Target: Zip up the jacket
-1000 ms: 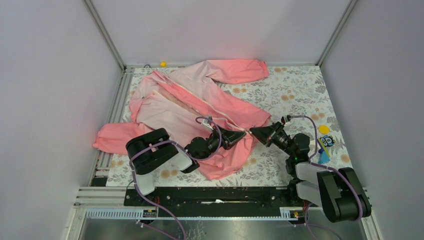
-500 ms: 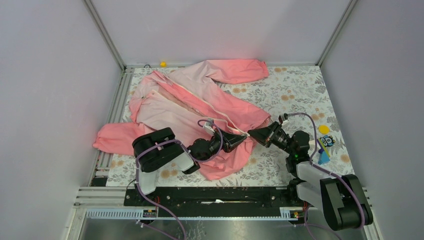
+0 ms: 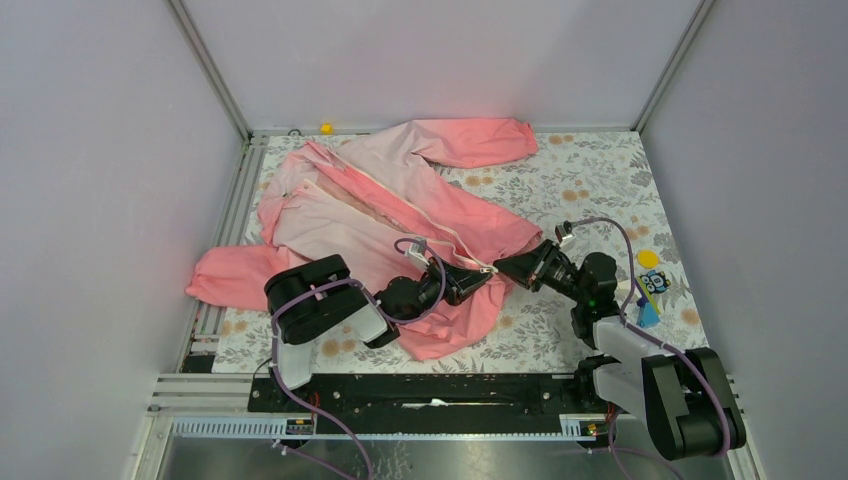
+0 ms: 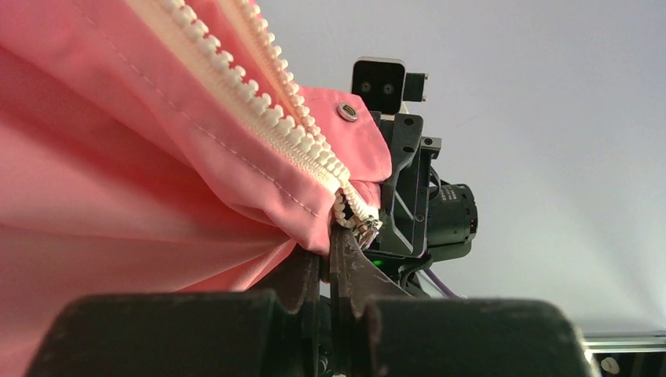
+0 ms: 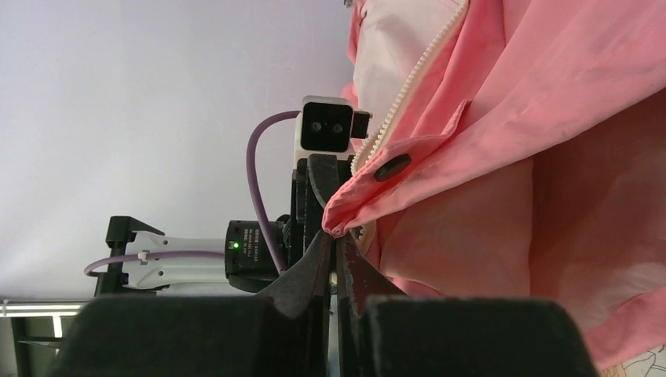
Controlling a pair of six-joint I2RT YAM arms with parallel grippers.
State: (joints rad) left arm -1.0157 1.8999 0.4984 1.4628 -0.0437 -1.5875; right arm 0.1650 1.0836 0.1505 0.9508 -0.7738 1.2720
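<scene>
Left gripper (image 4: 328,245) pinches the jacket (image 4: 118,196) zipper (image 4: 259,118) end, indistinct overhead.

Legible markings: none found.
Fine white print sits on my right arm's motor housing (image 4: 453,206), seen from the left wrist, and on my left arm's motor housing (image 5: 250,250), seen from the right wrist; both are too small to read. The picture card (image 3: 655,283) at the right edge of the table (image 3: 590,180) shows a cartoon face, lettering not made out. The jacket (image 3: 440,205) carries nothing I can read.
</scene>
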